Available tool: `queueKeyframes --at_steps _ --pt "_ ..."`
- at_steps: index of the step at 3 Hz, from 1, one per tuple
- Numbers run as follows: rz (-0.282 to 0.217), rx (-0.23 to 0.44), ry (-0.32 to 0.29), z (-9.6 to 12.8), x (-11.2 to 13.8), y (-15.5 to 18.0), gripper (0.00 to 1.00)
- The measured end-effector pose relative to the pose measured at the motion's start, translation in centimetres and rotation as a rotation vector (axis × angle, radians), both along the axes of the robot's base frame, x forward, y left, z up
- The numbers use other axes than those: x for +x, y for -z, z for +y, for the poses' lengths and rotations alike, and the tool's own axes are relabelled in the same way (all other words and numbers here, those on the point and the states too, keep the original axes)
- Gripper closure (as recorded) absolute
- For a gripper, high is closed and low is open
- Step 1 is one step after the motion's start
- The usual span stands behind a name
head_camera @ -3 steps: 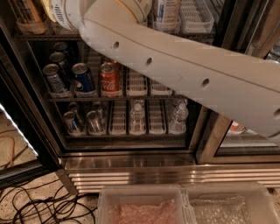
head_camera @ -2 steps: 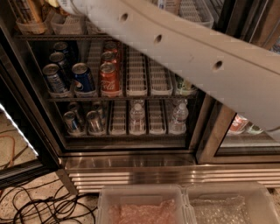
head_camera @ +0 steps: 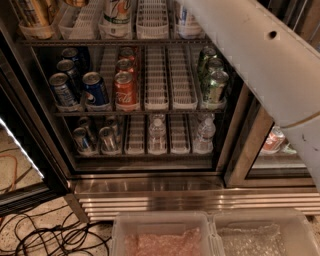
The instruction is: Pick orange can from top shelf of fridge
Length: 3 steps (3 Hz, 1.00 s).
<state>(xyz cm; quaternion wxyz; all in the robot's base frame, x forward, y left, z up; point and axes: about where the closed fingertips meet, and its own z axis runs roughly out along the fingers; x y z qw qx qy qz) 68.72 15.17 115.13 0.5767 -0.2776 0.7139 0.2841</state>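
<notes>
The tall orange-gold, dark-streaked can [head_camera: 31, 12] stands at eleven o'clock on the dark wire top shelf [head_camera: 90, 43], so the gripper, out of view past twelve o'clock with its state impossible to tell, should approach level and avoid the white-and-green can [head_camera: 116, 12].

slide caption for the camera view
Arm crosses the fridge at upper right; orange can far left on the top shelf; claw out of frame.

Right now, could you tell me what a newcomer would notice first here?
The white arm fills the upper right; its gripper is out of view. In the fridge, a red can stands mid-rack, and the orange can sits on the top shelf, far left.
</notes>
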Motion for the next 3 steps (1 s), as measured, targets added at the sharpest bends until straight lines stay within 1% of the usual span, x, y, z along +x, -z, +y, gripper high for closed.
queueKeyframes --at_steps 1,2,3 --pt "0.007 -0.083 -0.037 -0.2 -0.8 1.2 1.00" --pt "0.006 -0.084 -0.037 -0.1 -0.8 1.2 1.00" --pt "0.024 -0.050 -0.068 0.9 -1.7 1.8 1.00"
